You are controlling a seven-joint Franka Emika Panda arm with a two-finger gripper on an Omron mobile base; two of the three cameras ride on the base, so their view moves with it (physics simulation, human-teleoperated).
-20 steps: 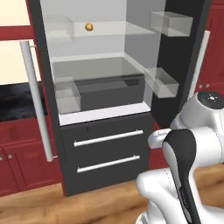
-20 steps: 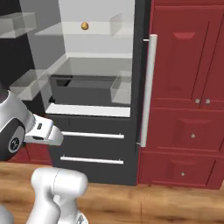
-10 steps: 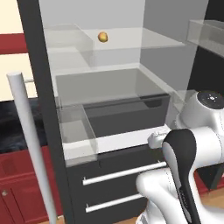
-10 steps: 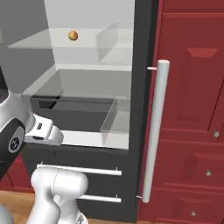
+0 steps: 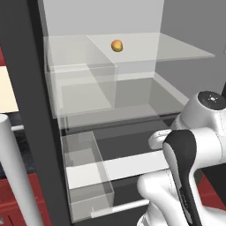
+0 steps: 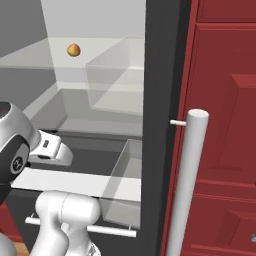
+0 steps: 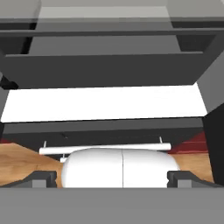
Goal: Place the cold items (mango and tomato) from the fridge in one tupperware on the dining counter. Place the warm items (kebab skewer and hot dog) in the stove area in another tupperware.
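A small orange-yellow mango [image 5: 117, 45] lies on the upper glass shelf [image 5: 176, 50] of the open fridge, also seen from the right [image 6: 73, 50]. My gripper [image 7: 113, 177] stands open, its two dark fingertips [image 7: 41, 178] wide apart with nothing between them. It points at the fridge's dark drawer [image 7: 109, 65] and the white ledge [image 7: 105, 103] below it, well under the mango's shelf. The arm's hand [image 6: 50, 147] hangs in front of the lower fridge. The tomato, kebab skewer, hot dog and tupperware are out of view.
Clear door bins [image 5: 86, 176] [image 6: 120, 185] jut out on both open doors. Long grey door handles [image 5: 13, 176] [image 6: 187, 185] stand close by. A red cabinet [image 6: 225, 125] flanks the fridge on the right. A freezer drawer handle [image 7: 103, 149] runs below the ledge.
The whole picture has grown and shifted: the base has driven closer to the open fridge. The mango rests on the same shelf, and the gripper stays open.
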